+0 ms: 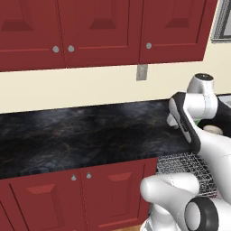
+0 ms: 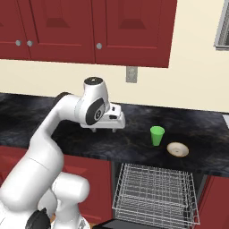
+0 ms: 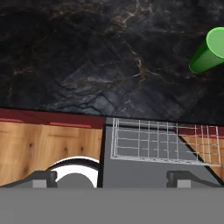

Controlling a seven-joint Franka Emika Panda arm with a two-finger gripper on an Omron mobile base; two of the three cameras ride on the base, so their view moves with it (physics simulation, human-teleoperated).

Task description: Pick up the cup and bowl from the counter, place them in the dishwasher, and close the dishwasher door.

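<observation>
- The cup [image 2: 157, 135] stands upright on the black marbled worktop [image 2: 134, 134], near its front edge, above the open dishwasher [image 2: 156, 197].
- The bowl [image 2: 177, 149] sits on the same worktop just beside the cup, at about 4 o'clock from it in the right base view, apart from it and closer to the front edge.
- The gripper [image 2: 106, 130] hangs over the worktop at about 9 o'clock from the cup, well apart from it, pointing down, with nothing between its fingers [image 3: 43, 179]; they stand wide, as far apart as they go.
- In the hand view the cup shows at about 2 o'clock, leaning away toward the frame's corner, on bare stone.
- Nothing lies on the worktop between the gripper and the cup.
- The dishwasher's silver wire rack [image 2: 154, 192] is pulled out below the front edge, directly under the cup and bowl.
- The dishwasher door [image 3: 144, 168] is a grey panel, folded down and lying open under the rack.
- Red cabinet doors [image 1: 76, 194] flank the dishwasher below, and red upper cabinets [image 2: 94, 27] hang along the cream wall.
- A grey outlet plate [image 2: 131, 74] sits on the wall at about 1 o'clock from the gripper in the right base view.
- A window frame [image 2: 222, 27] edges in at the far right.
- Wooden floor [image 3: 48, 144] shows beneath the cabinets in the hand view.
</observation>
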